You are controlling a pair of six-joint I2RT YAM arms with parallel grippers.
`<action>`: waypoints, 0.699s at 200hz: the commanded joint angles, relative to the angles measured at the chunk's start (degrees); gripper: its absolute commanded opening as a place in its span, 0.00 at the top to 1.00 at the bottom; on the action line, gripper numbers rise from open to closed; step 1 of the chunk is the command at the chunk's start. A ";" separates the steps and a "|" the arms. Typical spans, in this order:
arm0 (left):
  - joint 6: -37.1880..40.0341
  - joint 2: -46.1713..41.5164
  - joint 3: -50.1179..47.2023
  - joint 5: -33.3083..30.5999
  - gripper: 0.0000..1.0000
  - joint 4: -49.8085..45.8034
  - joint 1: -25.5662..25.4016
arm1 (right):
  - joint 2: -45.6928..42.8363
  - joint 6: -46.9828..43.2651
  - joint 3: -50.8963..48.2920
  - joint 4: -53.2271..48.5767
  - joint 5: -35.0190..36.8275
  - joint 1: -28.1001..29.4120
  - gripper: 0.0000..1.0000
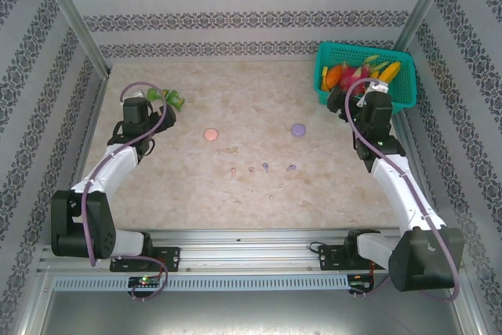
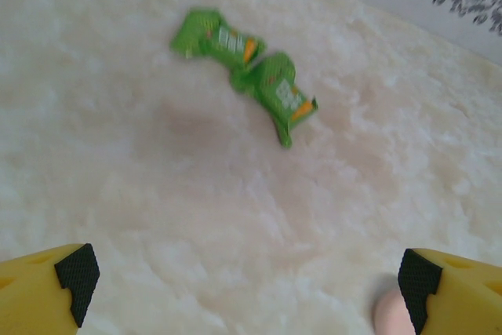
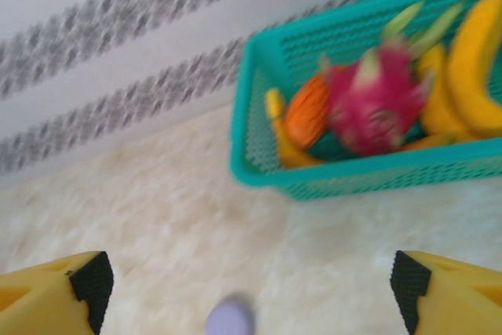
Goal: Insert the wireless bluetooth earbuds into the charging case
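Earbuds are all lying loose on the table (image 1: 180, 194), a bit nearer than its middle: two pink earbuds (image 1: 233, 170) side by side, two lilac earbuds (image 1: 265, 166) just right of them. Further back, the pink case (image 1: 210, 135) and lilac case (image 1: 298, 129) are sitting well apart. Both are looking like flat discs, and I can't tell if they're open. Left gripper (image 2: 251, 272) is hovering with jaws spread wide, holding nothing, near the green wrappers (image 2: 274, 88) by the far left corner. Right gripper (image 3: 251, 280) is gaping too, empty, facing the teal basket (image 3: 259, 154) in the far right corner, which is holding a dragon fruit (image 3: 376, 107), bananas (image 3: 471, 60) and something orange (image 3: 306, 111).
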 commanded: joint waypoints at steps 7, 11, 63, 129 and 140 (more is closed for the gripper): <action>-9.80 3.54 2.43 7.22 0.00 -9.58 -1.02 | 5.45 1.76 8.81 -19.02 -6.21 7.15 0.14; -10.13 4.12 2.95 7.60 0.00 -10.23 -1.18 | 6.67 2.20 9.87 -20.42 -5.90 8.56 0.15; -13.12 6.79 6.69 6.70 0.00 -15.40 -1.71 | 27.71 5.17 26.29 -30.80 0.32 26.54 0.19; -14.76 5.78 6.14 2.23 0.00 -20.18 -1.18 | 54.33 0.86 56.08 -41.01 8.05 41.11 0.23; -15.02 5.77 5.94 1.93 0.00 -20.51 -0.58 | 58.33 0.06 61.29 -43.11 9.44 42.39 0.24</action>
